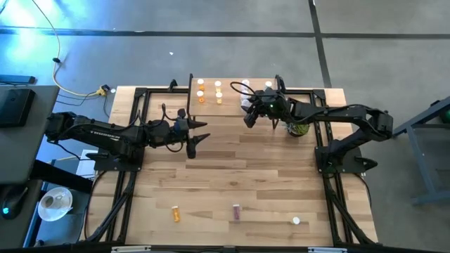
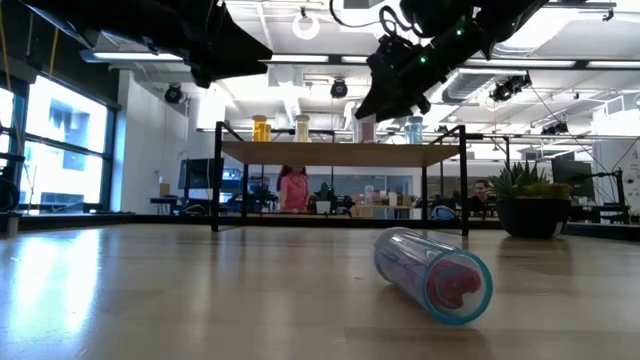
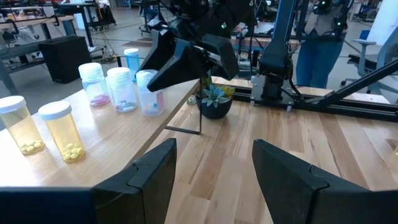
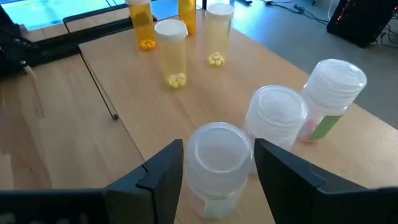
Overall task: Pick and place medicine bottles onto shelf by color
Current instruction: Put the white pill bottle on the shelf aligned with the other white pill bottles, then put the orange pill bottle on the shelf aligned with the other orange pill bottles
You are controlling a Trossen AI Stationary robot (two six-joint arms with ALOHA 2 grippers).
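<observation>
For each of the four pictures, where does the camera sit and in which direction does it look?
High: above the table, straight down; both arms, shelf.
Low: at tabletop height, level across; a fallen bottle near, arms enter from above.
Left wrist: on the left arm, past its open left claw toward the shelf.
Right wrist: on the right arm, down past its right claw at a clear bottle between its fingers.
Shared: both wrist views show the yellow-pill bottles.

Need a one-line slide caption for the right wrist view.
Right claw open around a white-capped bottle standing on the shelf, two more capped bottles beside it, amber bottles farther back.
</observation>
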